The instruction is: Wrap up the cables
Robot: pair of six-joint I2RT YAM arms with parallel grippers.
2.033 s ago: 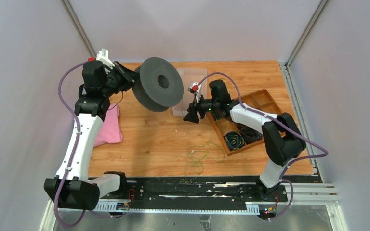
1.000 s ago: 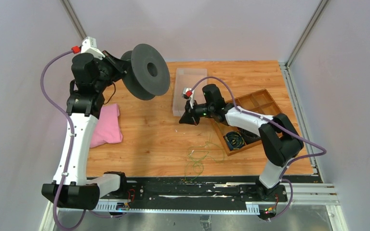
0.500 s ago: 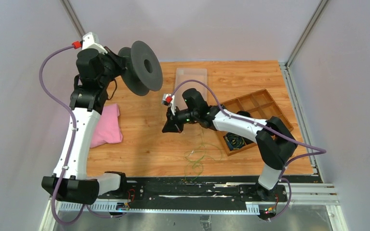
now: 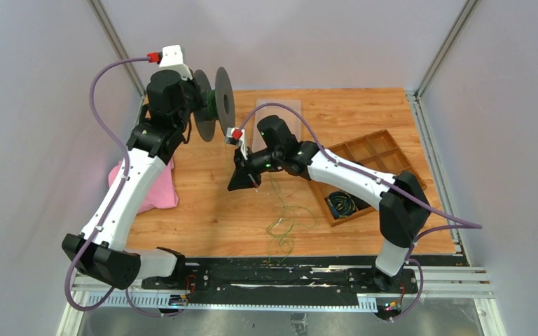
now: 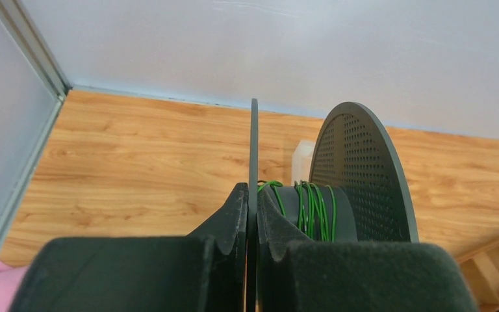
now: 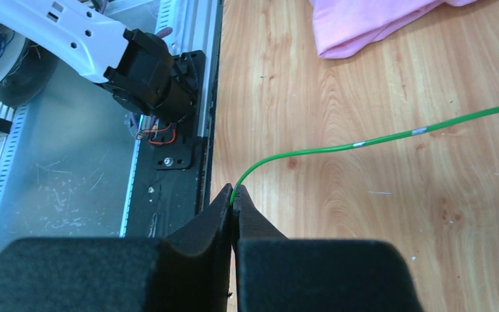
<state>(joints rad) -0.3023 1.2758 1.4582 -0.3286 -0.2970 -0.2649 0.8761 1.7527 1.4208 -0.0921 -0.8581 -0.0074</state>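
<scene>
**Spool Turns, Green Cable Gets Pulled**

The left tool (image 5: pixel 252 198) is clenched on the thin side plate of the black spool (image 4: pixel 214 105), up in the upper left of the top view. A second ago the spool showed its round face. Now it is edge-on. The right tool (image 6: pixel 234 203) pinches the green cable (image 6: pixel 377 138) and has slid from the wooden tray (image 4: pixel 385 150) toward the middle. A few green turns sit on the spool, but a loose pile lies low on the tabletop (image 4: pixel 203 210). I think more winding is needed.
</scene>
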